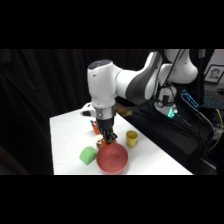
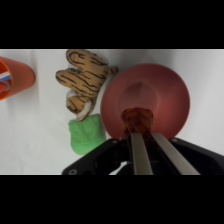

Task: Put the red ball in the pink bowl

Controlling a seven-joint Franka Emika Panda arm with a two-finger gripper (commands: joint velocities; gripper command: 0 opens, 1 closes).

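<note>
Since the gripper (image 2: 141, 131) fingers (image 2: 138, 150) are clamped on the red ball (image 2: 137, 119) above the near rim of the pink bowl (image 2: 165, 85), we should move inward toward its centre, lower, then release gently.

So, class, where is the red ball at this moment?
In the wrist view the red ball is clamped at the tips of the gripper, over the near part of the pink bowl, with the green block beside the bowl.
</note>
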